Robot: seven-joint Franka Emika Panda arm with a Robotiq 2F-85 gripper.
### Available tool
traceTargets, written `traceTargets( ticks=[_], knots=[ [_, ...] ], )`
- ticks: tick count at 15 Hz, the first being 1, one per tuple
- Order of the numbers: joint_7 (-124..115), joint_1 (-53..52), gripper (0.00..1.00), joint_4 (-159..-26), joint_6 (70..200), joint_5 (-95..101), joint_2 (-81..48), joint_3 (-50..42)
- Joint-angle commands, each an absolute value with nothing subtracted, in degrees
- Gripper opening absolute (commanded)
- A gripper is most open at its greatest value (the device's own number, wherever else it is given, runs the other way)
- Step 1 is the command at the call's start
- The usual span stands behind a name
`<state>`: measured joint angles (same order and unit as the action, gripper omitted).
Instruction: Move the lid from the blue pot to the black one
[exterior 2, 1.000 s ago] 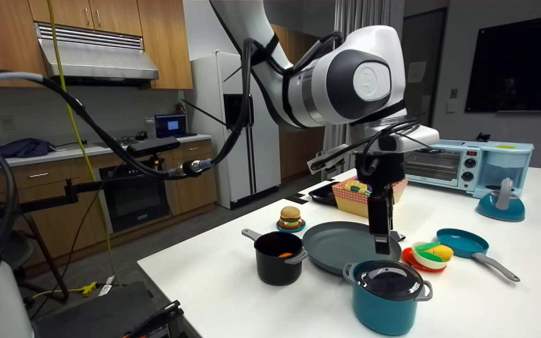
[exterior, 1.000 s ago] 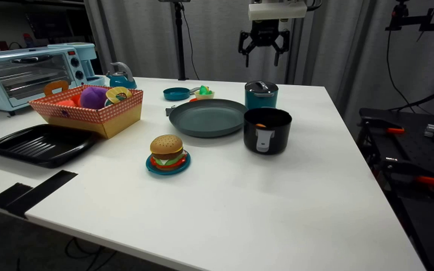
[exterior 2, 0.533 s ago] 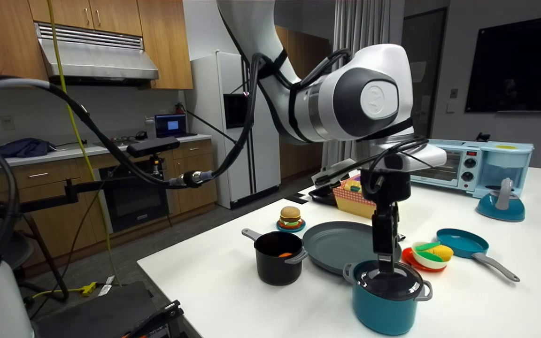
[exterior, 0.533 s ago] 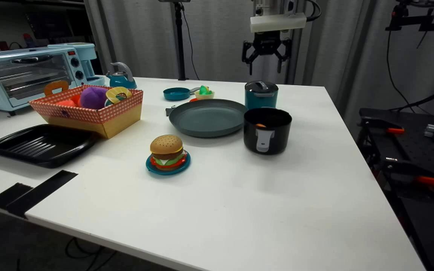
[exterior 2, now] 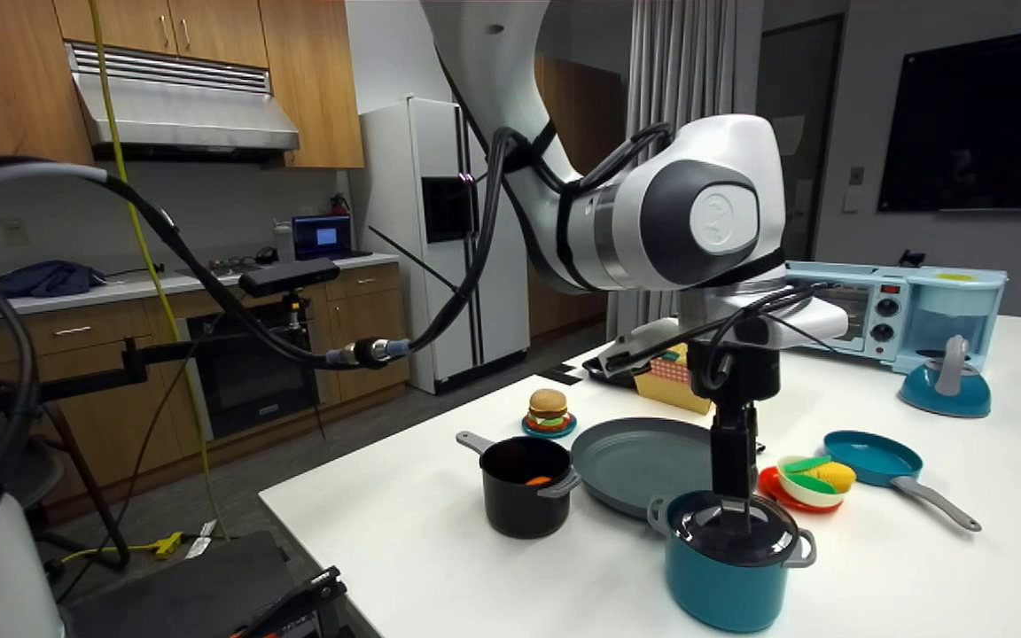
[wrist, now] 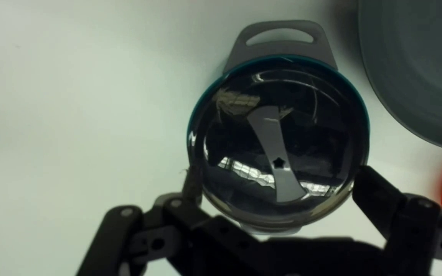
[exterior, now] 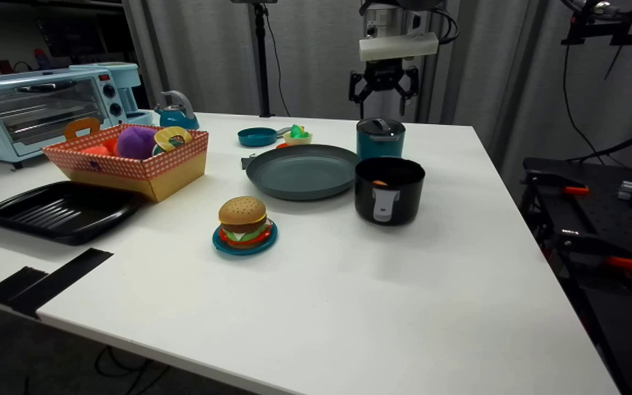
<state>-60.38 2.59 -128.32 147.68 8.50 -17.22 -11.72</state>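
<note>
Lower than half a second ago, the claw [exterior: 382, 113] hangs spread above the lid [wrist: 301, 140], which sits on the blue pot [exterior 2: 728, 589], presumably wide to straddle the lid's handle [wrist: 277, 151] before pinching it.

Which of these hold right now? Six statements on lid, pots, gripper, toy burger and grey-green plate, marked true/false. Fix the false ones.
1. The lid sits on the blue pot. True.
2. The gripper is shut on the lid. False: the gripper is open, its jaws wide apart.
3. The black pot has something orange inside. True.
4. The black pot is covered. False: the black pot is open at the top.
5. The toy burger sits on a small blue dish. True.
6. In the wrist view, the large grey-green plate shows at the left edge. False: it shows at the right.
</note>
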Motion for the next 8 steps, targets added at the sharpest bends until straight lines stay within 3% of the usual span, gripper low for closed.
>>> traceTargets(
  ticks=[1, 8],
  knots=[
    [-54.7, 3.0, 1.00, -126.7, 149.6, 8.2, -18.8, -11.8],
    [-44.5, 3.4, 0.98, -126.5, 150.1, 5.4, -19.9, -11.2]
  ],
)
